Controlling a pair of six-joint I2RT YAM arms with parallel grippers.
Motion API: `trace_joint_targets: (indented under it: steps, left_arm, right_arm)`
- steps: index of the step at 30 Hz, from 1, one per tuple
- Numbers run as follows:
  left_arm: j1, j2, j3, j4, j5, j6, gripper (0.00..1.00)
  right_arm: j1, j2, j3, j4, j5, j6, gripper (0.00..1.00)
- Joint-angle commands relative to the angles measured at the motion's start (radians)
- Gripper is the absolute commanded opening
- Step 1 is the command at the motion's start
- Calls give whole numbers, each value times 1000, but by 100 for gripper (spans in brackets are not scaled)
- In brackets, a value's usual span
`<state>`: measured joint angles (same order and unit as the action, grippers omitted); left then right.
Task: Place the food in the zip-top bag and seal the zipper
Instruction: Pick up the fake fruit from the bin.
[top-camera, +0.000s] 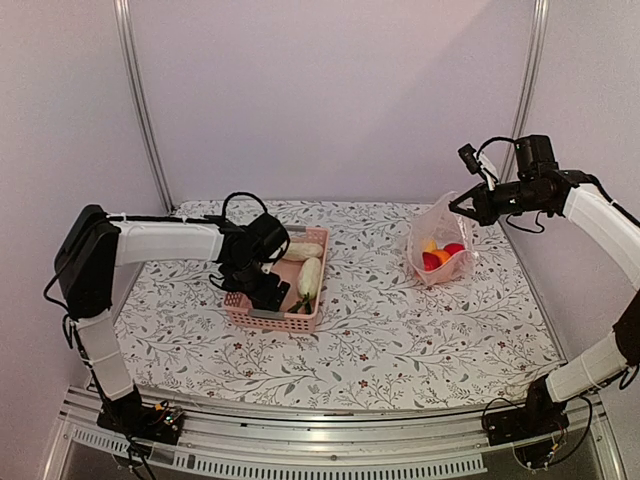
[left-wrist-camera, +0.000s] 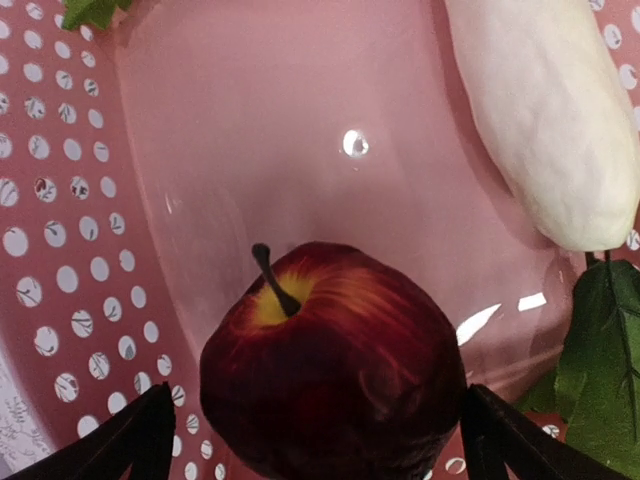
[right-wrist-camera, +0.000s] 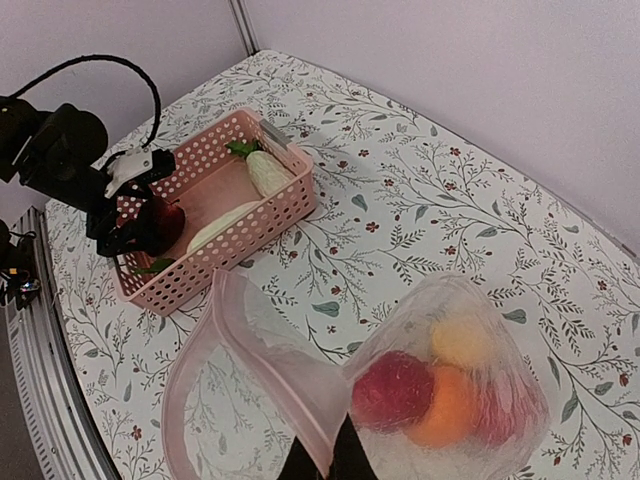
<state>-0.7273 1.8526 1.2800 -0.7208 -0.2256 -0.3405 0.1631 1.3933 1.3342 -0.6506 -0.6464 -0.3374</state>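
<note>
1. Two arms over a table under a white cloth printed with leafy sprigs (top-camera: 400, 330). Plain pale lilac walls (top-camera: 330, 90) stand on three sides, with metal posts (top-camera: 140, 100) in the back corners and a metal rail (top-camera: 330, 420) along the near edge.
2. Any lettering on the rig is too small to read.
3. The pink basket (top-camera: 300, 322) sits left of centre. It holds two white radish pieces (top-camera: 310, 277) with green leaves and a dark maroon apple (left-wrist-camera: 330, 370).
4. The left gripper (top-camera: 258, 285) is lowered into the basket's near-left end. In the left wrist view its fingers stand wide apart, one on each side of the apple. Contact with the fruit cannot be judged.
5. The right gripper (top-camera: 462, 207) is raised at the far right, its fingers pressed together on the upper edge of the zip-top bag (top-camera: 440, 225).
6. The bag hangs upright, well apart from the basket, with its mouth gaping. The zipper (right-wrist-camera: 270, 360) curls open in a loop.
7. Inside the bag, at the bottom, lie a lemon (right-wrist-camera: 462, 340), an orange (right-wrist-camera: 445, 405) and two red fruits (right-wrist-camera: 392, 388), all touching.
</note>
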Motion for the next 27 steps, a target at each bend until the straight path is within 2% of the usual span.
trace_joint_targets:
  steps: [1,14,21,27]
  left_arm:
    - [0,45,7,15,4,24,100]
    - [31,134,107,114,40,58,91]
    - [41,163,175,97,77,68,80]
    - [40,102,172,87,82,50,72]
  right_arm:
    - [2,-35,13,-10,-14,2,0]
    - [1,-43,23,-30,9,-13,0]
    - [2,-32,60,-63,17,-25,0]
    - [2,-40,59,-64,52,-12,0]
